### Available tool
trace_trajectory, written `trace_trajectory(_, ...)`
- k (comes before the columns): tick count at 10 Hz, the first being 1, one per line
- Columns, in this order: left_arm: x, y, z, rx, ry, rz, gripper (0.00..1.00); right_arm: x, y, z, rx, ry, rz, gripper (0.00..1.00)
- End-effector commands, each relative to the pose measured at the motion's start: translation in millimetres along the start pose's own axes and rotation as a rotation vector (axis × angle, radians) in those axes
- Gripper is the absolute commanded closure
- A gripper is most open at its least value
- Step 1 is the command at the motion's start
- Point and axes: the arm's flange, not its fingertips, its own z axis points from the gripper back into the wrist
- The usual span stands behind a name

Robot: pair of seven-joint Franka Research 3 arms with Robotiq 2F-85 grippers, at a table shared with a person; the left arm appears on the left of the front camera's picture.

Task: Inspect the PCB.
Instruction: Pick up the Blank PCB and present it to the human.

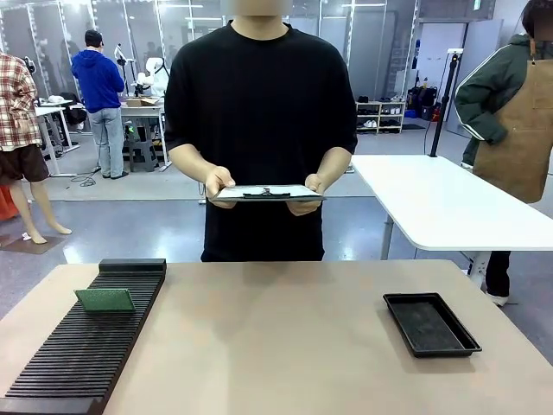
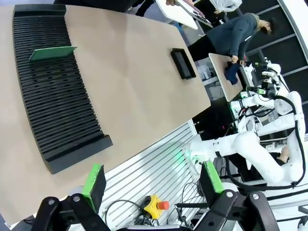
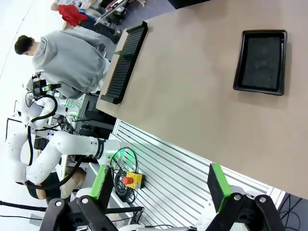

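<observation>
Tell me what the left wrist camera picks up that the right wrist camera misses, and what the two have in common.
The left wrist view adds the left end effector, open. The right wrist view adds a person in a grey top beside the table, and the right end effector, open. Shared: the green PCB standing in the slotted black rack, the clipboard past the table's far edge, the black tray, the tan table and a yellow stop-button box.
</observation>
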Motion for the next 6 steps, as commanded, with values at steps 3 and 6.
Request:
trace_trajectory(3,15.7,-21.2,-9.2,0.137,0.050,-0.125,0.00,0.0,0.9,1.4,0.002,0.003,0.015,0.00)
trace_trajectory(6,58.5,-31.5,-68.4,0.363,0.300,-0.513,0.00,0.0,0.9,1.4,0.002,0.003,0.015,0.00)
